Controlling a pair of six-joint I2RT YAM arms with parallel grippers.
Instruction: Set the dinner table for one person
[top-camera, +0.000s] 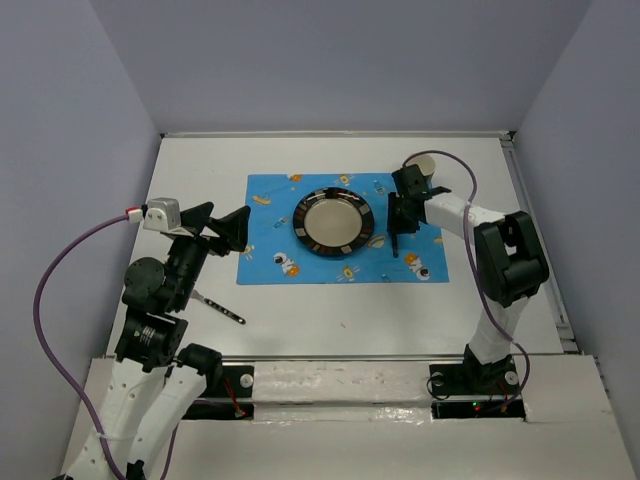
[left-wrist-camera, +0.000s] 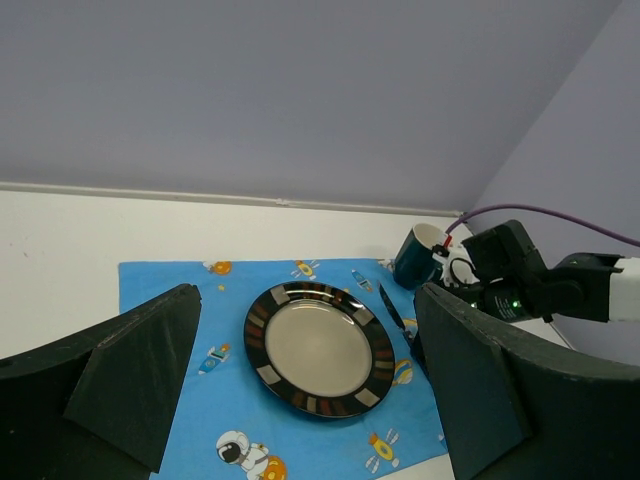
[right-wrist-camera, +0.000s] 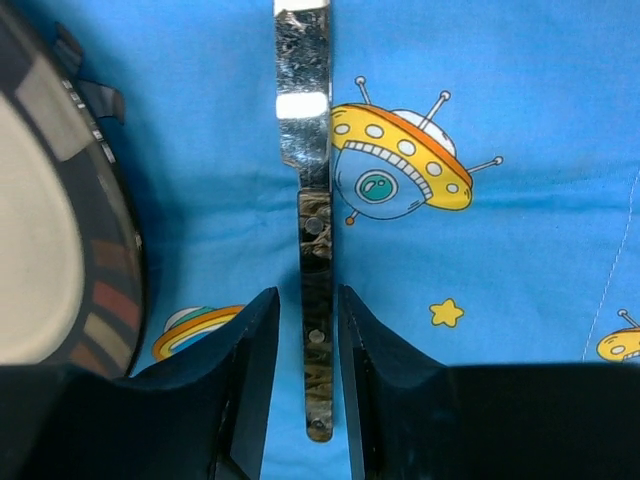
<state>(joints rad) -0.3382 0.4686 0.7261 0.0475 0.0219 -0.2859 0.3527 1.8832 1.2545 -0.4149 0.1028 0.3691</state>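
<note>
Broadly, the white bench (top-camera: 330, 330) lay beneath both arms, carrying a blue cartoon placemat (top-camera: 270, 215), a dark-rimmed plate (top-camera: 305, 222) at its centre and a teal mug (top-camera: 424, 163) beyond its far right corner. The left end effector (top-camera: 228, 215) hovered wide open, empty. The right end effector (right-wrist-camera: 308, 292) straddled the table knife (right-wrist-camera: 312, 250) handle, narrowly parted, not clamping. With the knife apparently placed, the next move was probably to fetch the fork (top-camera: 222, 308) beside the left arm.

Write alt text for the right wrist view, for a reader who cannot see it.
A table knife lies on a blue space-cartoon placemat, its dark handle between the two black fingers of the right gripper, which stand slightly apart from it. The edge of a dark-rimmed plate shows at left, and a flying saucer print sits right of the blade.
</note>
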